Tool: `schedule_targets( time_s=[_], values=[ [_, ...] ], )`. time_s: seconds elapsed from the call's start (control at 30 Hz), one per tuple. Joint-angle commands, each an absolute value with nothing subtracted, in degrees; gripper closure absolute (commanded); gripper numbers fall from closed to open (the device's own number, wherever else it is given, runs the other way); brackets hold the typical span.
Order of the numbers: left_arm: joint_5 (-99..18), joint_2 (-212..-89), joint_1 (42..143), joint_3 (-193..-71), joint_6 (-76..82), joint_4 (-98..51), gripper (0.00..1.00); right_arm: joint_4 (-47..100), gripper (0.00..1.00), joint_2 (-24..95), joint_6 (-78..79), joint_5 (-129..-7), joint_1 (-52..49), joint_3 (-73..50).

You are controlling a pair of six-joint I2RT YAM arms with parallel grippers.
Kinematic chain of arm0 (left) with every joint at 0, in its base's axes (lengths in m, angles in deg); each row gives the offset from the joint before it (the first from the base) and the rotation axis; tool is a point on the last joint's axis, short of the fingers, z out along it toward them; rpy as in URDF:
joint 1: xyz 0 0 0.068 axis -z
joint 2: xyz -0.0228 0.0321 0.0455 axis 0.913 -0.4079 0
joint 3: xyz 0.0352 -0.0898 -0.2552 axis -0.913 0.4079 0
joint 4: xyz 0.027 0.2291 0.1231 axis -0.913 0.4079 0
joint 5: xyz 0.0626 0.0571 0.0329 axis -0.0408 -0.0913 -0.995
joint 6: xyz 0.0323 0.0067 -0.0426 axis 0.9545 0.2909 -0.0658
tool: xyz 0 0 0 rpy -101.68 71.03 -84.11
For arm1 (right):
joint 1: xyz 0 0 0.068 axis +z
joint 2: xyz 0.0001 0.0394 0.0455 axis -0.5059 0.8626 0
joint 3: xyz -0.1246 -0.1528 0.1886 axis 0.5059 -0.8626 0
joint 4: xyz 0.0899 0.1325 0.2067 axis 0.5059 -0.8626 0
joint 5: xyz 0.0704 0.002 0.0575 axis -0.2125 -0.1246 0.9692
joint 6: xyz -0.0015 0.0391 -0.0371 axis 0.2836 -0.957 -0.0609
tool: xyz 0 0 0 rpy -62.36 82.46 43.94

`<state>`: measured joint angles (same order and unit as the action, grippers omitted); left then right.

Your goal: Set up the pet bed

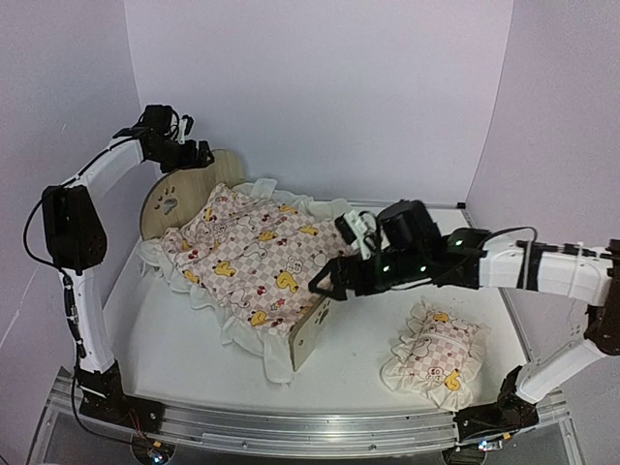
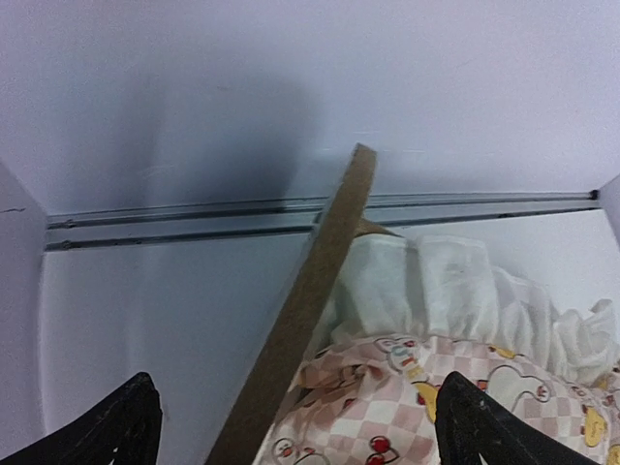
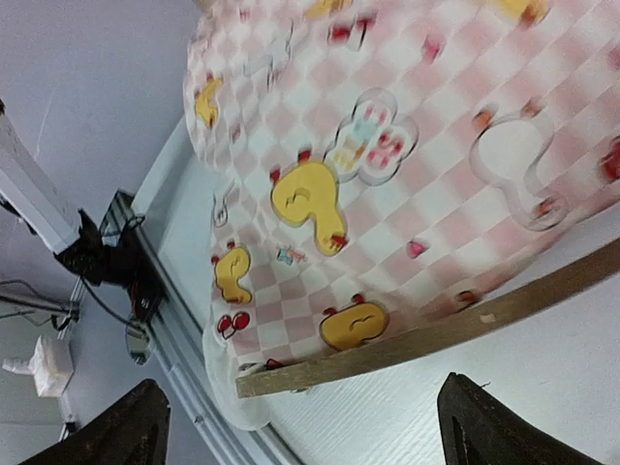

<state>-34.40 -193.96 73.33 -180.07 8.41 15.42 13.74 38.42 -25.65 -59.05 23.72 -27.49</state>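
The right gripper [image 3: 308, 426], jaws spread wide and empty, faced a slanting wooden edge of the pet bed [image 3: 436, 334], bordered by the pink checked cartoon-print quilt [image 3: 387, 165]; a metal rail [image 3: 179, 334] ran at left.

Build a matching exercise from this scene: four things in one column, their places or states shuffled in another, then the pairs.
1 quilt
2 pillow
3 left gripper
4 right gripper

a open, near the footboard
b spread over the pet bed
c open, above the headboard
d on the table, off the bed

Pairs: 1-b, 2-d, 3-c, 4-a
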Motion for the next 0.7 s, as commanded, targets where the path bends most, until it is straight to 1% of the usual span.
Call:
schedule_targets(
  time_s=[0.0, 0.07, 0.1, 0.2, 0.23, 0.27, 0.3, 0.33, 0.37, 0.43, 0.5, 0.57, 0.6, 0.67],
  values=[
    [-57.4, -184.1, 73.4, -179.8, 11.9, 20.7, 0.01, 5.1, 0.02, 26.3, -14.4, -72.7, 16.9, -20.6],
    [-65.1, -178.8, 73.5, -177.0, 8.2, 20.5, 0.01, 3.4, 0.02, 25.3, -12.5, -70.4, 8.2, -19.5],
    [-66.0, -176.2, 73.5, -175.6, 6.6, 20.5, 0.01, 3.3, 0.02, 25.6, -11.4, -69.2, 4.3, -18.9],
    [-62.2, -166.0, 73.5, -168.0, -0.2, 20.3, 0.01, 3.1, 0.02, 31.2, -8.9, -66.7, -4.8, -13.6],
    [-58.9, -161.5, 73.5, -163.0, -3.5, 19.1, 0.03, 3.2, 0.02, 34.2, -8.6, -65.0, -7.4, -11.0],
    [-55.3, -157.2, 73.6, -157.2, -5.9, 17.0, 0.07, 3.1, 0.02, 37.9, -8.6, -63.5, -9.5, -8.1],
    [-51.8, -152.6, 74.3, -148.2, -8.7, 14.3, 0.15, 2.8, 0.02, 41.9, -8.5, -61.0, -11.2, -4.6],
    [-47.6, -148.4, 75.5, -141.6, -9.7, 11.6, 0.25, 2.3, 0.02, 45.9, -8.0, -59.2, -12.5, -1.4],
    [-44.3, -145.0, 76.9, -136.7, -9.9, 9.8, 0.33, 1.4, 0.02, 50.1, -7.8, -58.8, -13.8, 2.2],
    [-47.1, -140.6, 82.7, -129.2, -11.4, 9.6, 0.37, -2.5, 0.08, 58.7, -5.5, -59.5, -15.5, 10.5],
    [-51.2, -137.5, 89.6, -123.6, -14.1, 10.8, 0.44, -8.4, 0.15, 67.3, -0.5, -62.2, -15.8, 20.4],
    [-54.8, -135.4, 93.5, -118.0, -16.7, 11.7, 0.51, -13.4, 0.24, 75.0, 4.4, -63.1, -15.8, 29.7],
    [-57.9, -134.6, 95.2, -115.5, -18.6, 12.6, 0.56, -14.9, 0.25, 78.2, 6.2, -61.8, -15.9, 34.2],
    [-58.9, -133.4, 97.5, -109.2, -22.6, 12.7, 0.62, -16.4, 0.28, 82.6, 9.8, -56.9, -15.9, 38.7]
  ],
)
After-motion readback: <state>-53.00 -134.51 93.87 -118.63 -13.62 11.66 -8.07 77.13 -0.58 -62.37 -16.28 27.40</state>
